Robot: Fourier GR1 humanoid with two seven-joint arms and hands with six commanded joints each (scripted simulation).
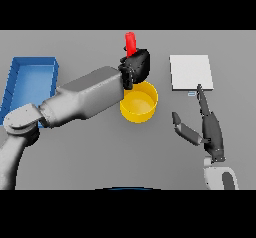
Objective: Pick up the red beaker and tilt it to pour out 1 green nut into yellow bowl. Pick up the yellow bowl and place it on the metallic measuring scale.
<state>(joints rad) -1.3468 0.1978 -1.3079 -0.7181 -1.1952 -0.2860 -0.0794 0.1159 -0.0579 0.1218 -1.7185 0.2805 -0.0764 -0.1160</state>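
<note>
Blue tray (17,77) sits far left, well apart from both hands. Left hand (136,67) has fingers curled around red beaker (130,43), whose top projects above them; yellow bowl (139,102) lies just below those fingers. Measuring scale (190,72), a pale plate, lies near right hand's (210,127) straight, spread fingertips.

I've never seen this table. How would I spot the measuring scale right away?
Start at the yellow bowl in the middle of the grey table, then look to its right. The metallic measuring scale is the flat, pale square slab there, just beyond the right hand; unlike the bowl and blue bin, it has no walls.
</note>
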